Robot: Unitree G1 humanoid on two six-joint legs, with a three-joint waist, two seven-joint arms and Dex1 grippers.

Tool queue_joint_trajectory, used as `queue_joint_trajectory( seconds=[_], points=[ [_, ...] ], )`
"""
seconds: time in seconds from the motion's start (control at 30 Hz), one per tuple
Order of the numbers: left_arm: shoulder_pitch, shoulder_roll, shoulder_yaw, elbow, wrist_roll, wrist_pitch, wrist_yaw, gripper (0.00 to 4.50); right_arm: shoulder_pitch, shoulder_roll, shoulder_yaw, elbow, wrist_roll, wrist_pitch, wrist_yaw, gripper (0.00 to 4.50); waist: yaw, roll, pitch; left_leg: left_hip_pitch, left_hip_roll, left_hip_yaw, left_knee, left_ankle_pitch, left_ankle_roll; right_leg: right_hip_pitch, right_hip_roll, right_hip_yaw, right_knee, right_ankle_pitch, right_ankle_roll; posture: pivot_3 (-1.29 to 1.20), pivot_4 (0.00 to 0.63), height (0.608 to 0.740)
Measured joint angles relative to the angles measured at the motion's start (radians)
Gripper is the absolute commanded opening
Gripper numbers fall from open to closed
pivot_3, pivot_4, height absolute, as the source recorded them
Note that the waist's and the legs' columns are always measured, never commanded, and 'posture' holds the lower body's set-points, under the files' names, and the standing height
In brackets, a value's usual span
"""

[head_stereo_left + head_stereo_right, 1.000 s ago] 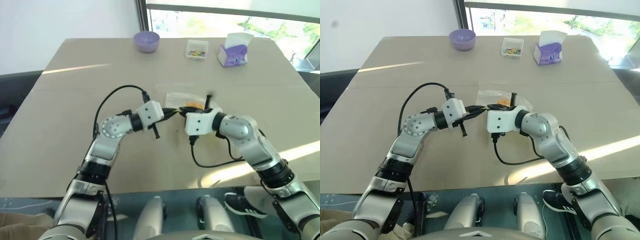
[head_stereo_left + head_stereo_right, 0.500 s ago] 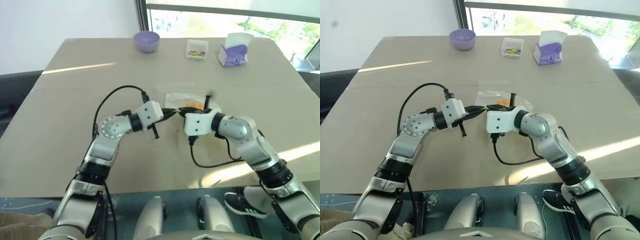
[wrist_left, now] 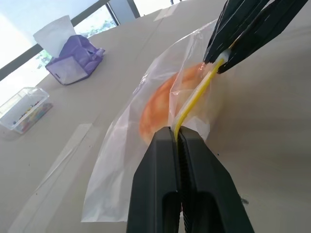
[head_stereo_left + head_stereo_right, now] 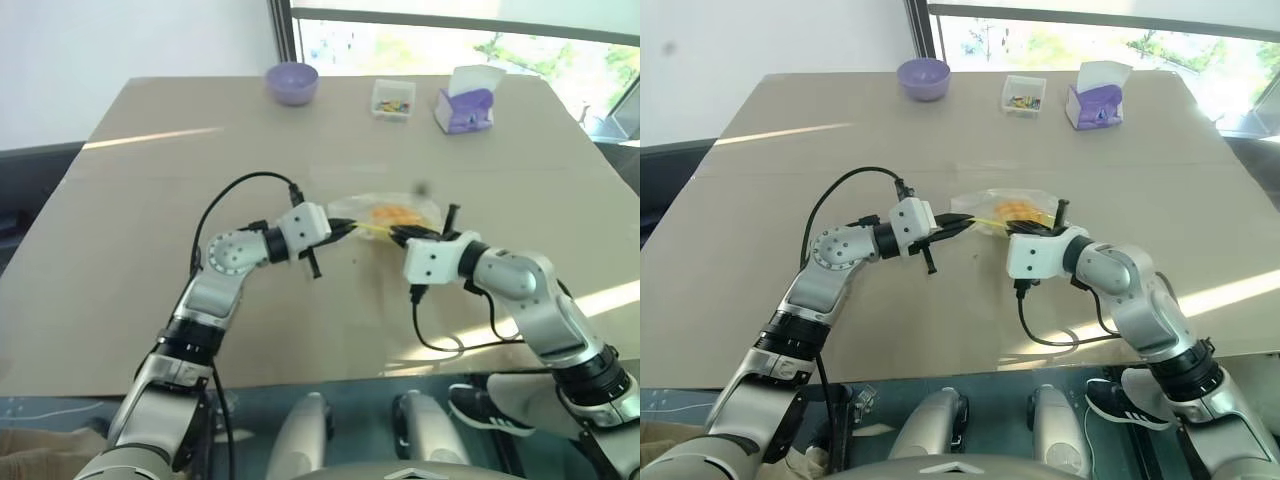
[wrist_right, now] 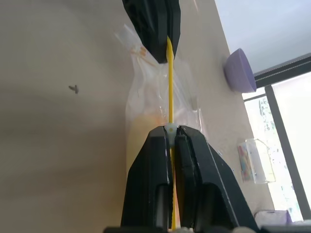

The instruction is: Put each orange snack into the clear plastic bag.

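The clear plastic bag [image 4: 410, 205] lies at the table's middle with one orange snack [image 3: 158, 104] inside it. Its yellow strip [image 3: 197, 94] runs taut between my two grippers. My left gripper [image 4: 352, 227] is shut on the strip's left end, seen close up in the left wrist view [image 3: 177, 138]. My right gripper [image 4: 400, 236] is shut on the strip partway along, with a small white piece at its fingertips [image 5: 171, 130]. The two grippers face each other a short way apart, just in front of the bag.
At the table's far side stand a purple bowl [image 4: 292, 80], a small clear box of coloured bits [image 4: 393, 99] and a purple-and-white tissue box [image 4: 465, 103]. A black cable [image 4: 450, 340] loops from my right wrist onto the table. Bare tabletop [image 4: 150, 210] lies to the left.
My right gripper has slid to the right along the yellow strip, away from the left gripper. The strip now shows stretched between them. The left gripper has stayed put.
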Motion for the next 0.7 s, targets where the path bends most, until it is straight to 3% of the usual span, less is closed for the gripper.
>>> queue_joint_trajectory(
  seconds=[0.7],
  points=[
    [-0.004, 0.01, -0.004, 0.036, 0.0, -0.024, -0.007, 0.0, 0.153, -0.159, -0.135, -0.001, 0.02, -0.027, -0.064, 0.05, 0.001, 0.0, 0.0, 0.0, 0.0, 0.0, 0.0, 0.0, 0.0, 0.0, 0.0, 0.0, 0.0, 0.0, 0.0, 0.0, 0.15, 0.74]
  ],
)
